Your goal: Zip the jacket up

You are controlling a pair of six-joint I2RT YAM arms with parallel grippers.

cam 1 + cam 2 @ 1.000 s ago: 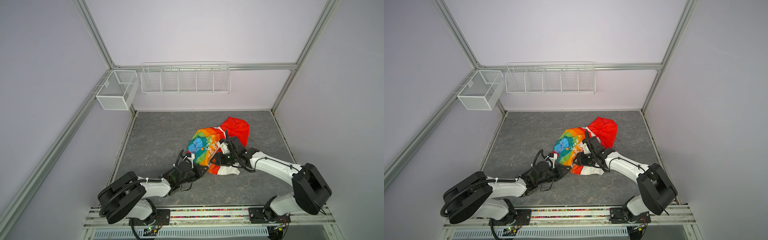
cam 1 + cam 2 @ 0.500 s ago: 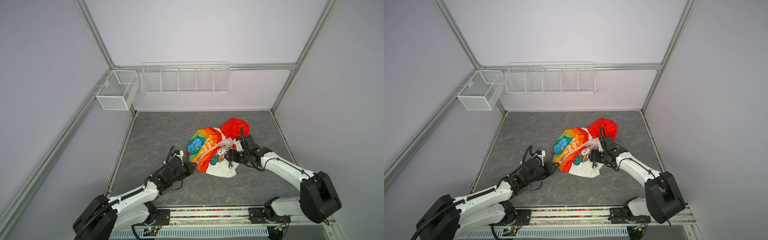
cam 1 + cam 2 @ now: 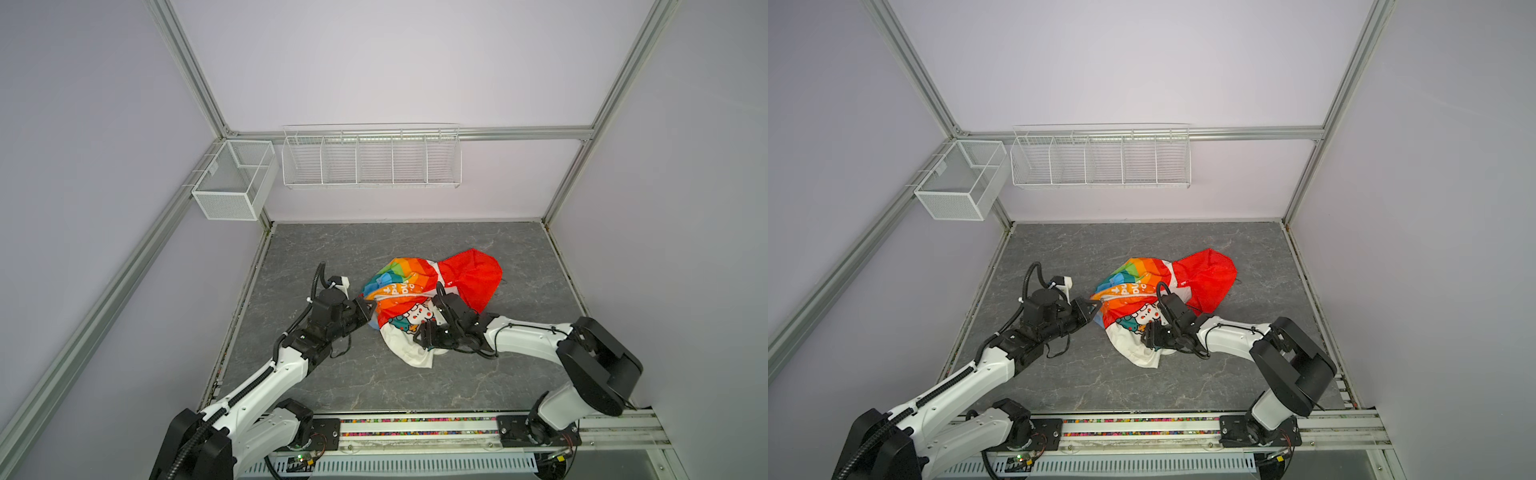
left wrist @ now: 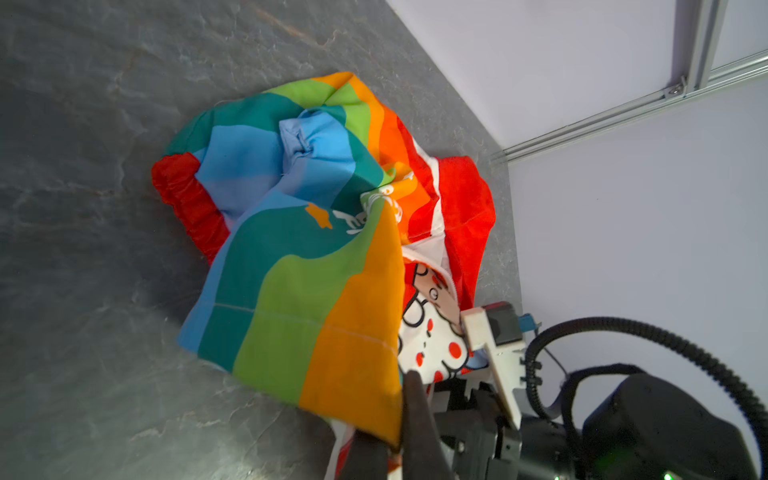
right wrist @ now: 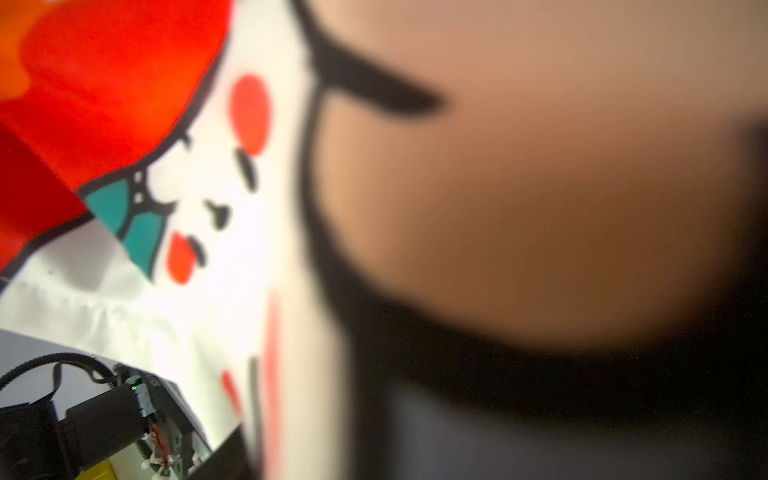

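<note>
Lighting: bright, even and diffuse from overhead in both top views; plain lilac walls [image 3: 374, 62] free of glare.
Shadows: soft and faint on the grey marbled tabletop [image 3: 374, 374], close under the crumpled rainbow-striped and white fabric jacket [image 3: 399, 286].
Distortion: wide-angle; the aluminium frame posts [image 3: 187, 70] splay towards the corners.
Left wrist view: jacket [image 4: 299, 257] sharp, its nearest hem smeared.
Right wrist view: heavily defocused; a large tan patch [image 5: 540, 187] fills much of the right half, with darkness along its margin.

Lilac walls [image 3: 374, 62]; grey marbled floor [image 3: 374, 382]; white wire baskets [image 3: 371, 156].
</note>
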